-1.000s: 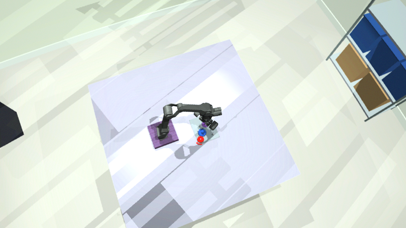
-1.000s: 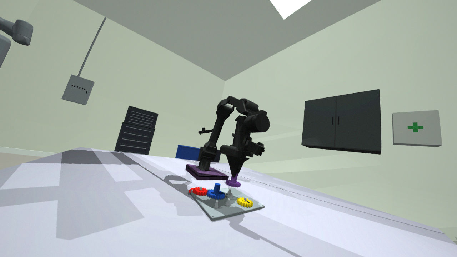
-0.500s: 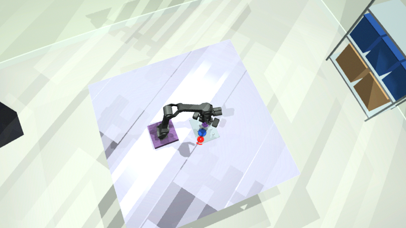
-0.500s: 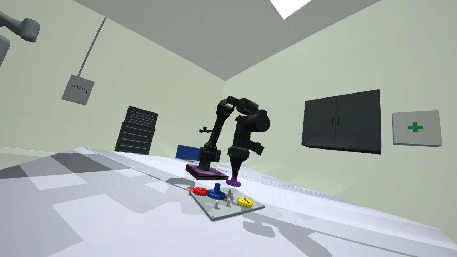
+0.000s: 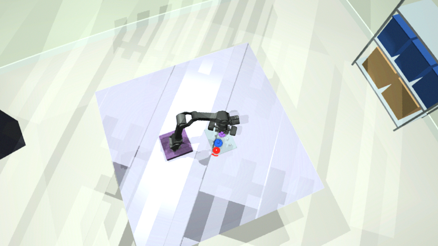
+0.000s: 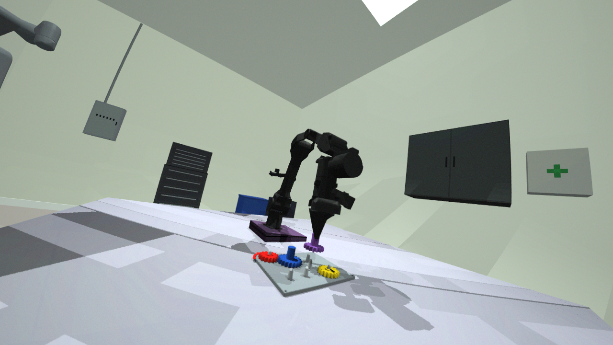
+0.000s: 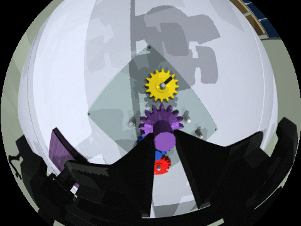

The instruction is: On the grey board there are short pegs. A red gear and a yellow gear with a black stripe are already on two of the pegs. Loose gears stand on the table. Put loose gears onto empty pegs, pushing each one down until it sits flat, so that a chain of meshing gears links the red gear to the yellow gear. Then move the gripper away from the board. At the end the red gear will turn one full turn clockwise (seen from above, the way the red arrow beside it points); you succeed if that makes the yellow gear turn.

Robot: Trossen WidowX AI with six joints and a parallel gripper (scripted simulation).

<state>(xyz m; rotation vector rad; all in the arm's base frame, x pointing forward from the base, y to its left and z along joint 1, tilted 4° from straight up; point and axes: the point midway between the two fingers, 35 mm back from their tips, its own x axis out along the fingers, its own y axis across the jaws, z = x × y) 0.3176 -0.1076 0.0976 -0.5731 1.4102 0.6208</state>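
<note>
1. One black two-fingered pincer points downward, clamped on the upright purple stem of a toothed gear.
2. That round purple gear with a stem hangs level above the board, apart from it.
3. Below lies a flat square grey board, inside the edges of the surface and well apart from its corners.
4. Bare short grey pegs stand on the board.
5. A blue toothed gear with a tall round stem sits on the board, right beside the red one.
6. The small red toothed gear sits on its peg near the board's rim, beside a curved red arrow.
7. Across the board, the yellow toothed gear with a black stripe sits on its peg, apart from the blue gear.
8. A square purple base plate carries the arm beside the board.
</note>
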